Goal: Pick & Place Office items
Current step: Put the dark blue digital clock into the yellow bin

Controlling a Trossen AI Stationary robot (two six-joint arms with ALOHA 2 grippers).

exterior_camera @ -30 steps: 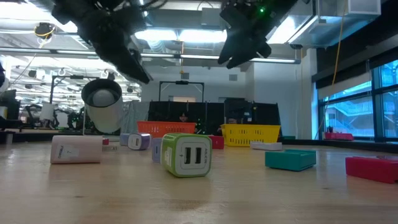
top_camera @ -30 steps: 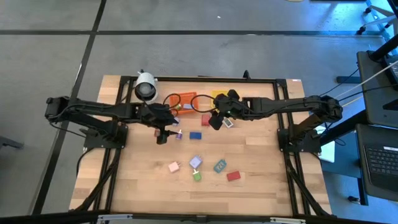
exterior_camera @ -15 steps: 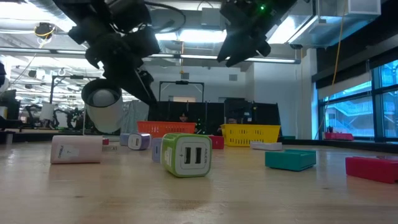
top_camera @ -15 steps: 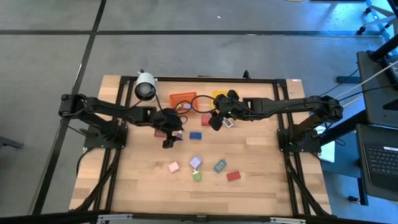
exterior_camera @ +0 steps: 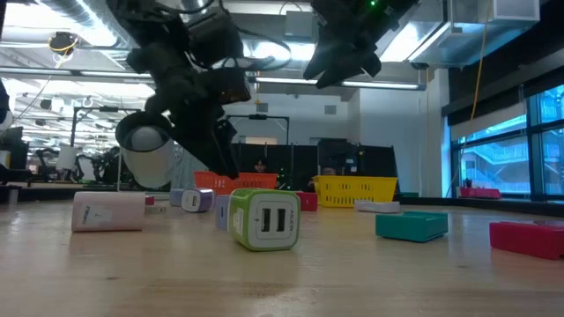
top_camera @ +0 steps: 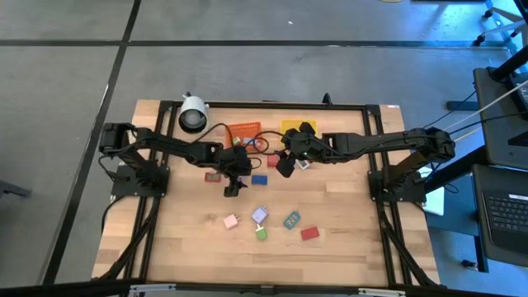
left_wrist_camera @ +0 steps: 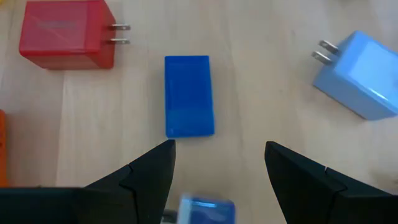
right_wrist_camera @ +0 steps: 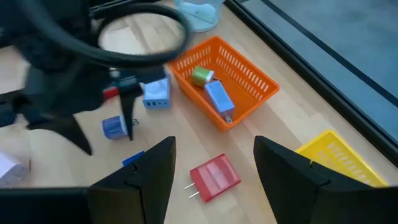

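Small office items lie scattered on the wooden table. My left gripper (top_camera: 232, 188) hangs open, low over the table. In its wrist view (left_wrist_camera: 217, 149) a flat blue block (left_wrist_camera: 189, 95) lies just ahead of the fingertips, and a small blue item (left_wrist_camera: 205, 208) shows between the fingers farther back. Whether that item touches them I cannot tell. A red plug adapter (left_wrist_camera: 65, 42) and a light-blue one (left_wrist_camera: 360, 74) lie beyond. My right gripper (top_camera: 283, 165) is open and raised high (exterior_camera: 339, 62) above the red adapter (right_wrist_camera: 214, 176).
The orange mesh bin (right_wrist_camera: 249, 84) holds a green and a light-blue item; the yellow bin (right_wrist_camera: 336, 155) stands beside it. The white camera (top_camera: 194, 115) stands at the far left. Pink (top_camera: 231, 220), lilac (top_camera: 260, 215), green (top_camera: 261, 234), teal (top_camera: 291, 220) and red (top_camera: 309, 233) items lie toward the near edge.
My left gripper has moved toward the table's right and near edge and come down, ending close to the blue block. My right gripper has stayed almost where it was. No item has moved.
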